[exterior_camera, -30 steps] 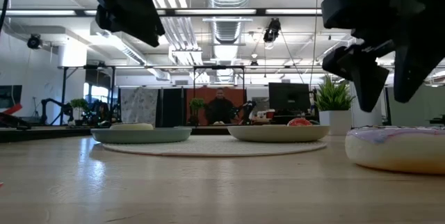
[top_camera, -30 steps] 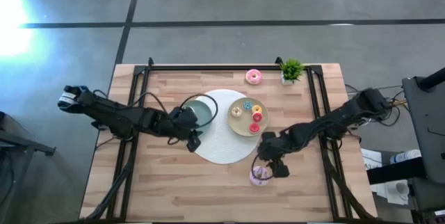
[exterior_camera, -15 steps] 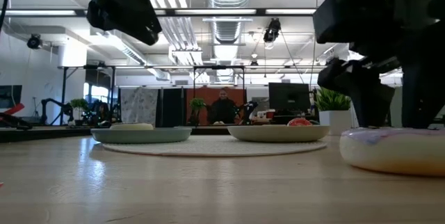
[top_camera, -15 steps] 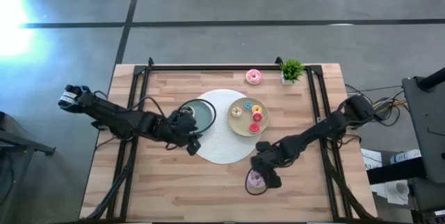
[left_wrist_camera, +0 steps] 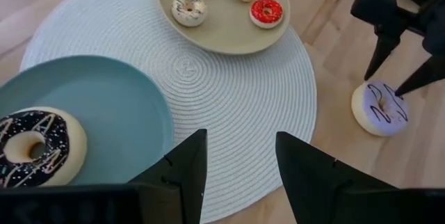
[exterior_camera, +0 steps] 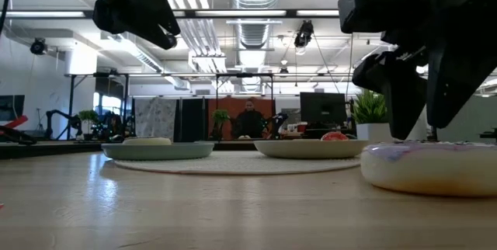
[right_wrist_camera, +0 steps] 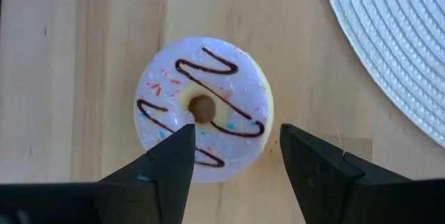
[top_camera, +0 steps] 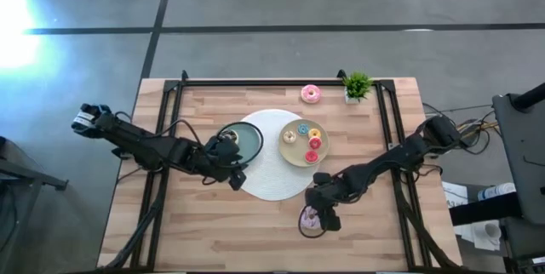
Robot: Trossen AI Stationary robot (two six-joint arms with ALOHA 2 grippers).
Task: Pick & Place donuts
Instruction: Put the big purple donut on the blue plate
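The lilac sprinkled donut (right_wrist_camera: 201, 109) lies flat on the bare wood near the table's near edge (top_camera: 309, 220). My right gripper (right_wrist_camera: 233, 137) hangs over it, open, one finger over the icing and the other just past the rim. My left gripper (left_wrist_camera: 236, 158) is open and hovers over the white round mat (left_wrist_camera: 229, 92), beside the blue-grey plate (left_wrist_camera: 118, 106). The dark chocolate donut (left_wrist_camera: 35, 147) lies on that plate. Several tiny donuts (left_wrist_camera: 266, 12) lie on the yellow-green plate (top_camera: 298, 152). The pink-iced donut (top_camera: 311, 94) lies by the far edge. My right gripper comes at the lilac donut from above, pointing down, fingers apart. One fingertip (right_wrist_camera: 182, 137) stands over the iced top beside the hole (right_wrist_camera: 202, 107); the other (right_wrist_camera: 286, 137) stands just outside the rim. I cannot tell whether they touch. The donut lies flat on the table.
A small green potted plant (top_camera: 357, 85) stands at the far right corner next to the pink-iced donut. The black frame rails (top_camera: 385, 121) run along both sides of the table. Bare wood (top_camera: 196, 223) stretches along the near edge, left of the lilac donut.
My right gripper has moved toward the table's near-left and come down over the lilac donut. The donut has slid a little toward the left along the table. My left gripper has barely moved.
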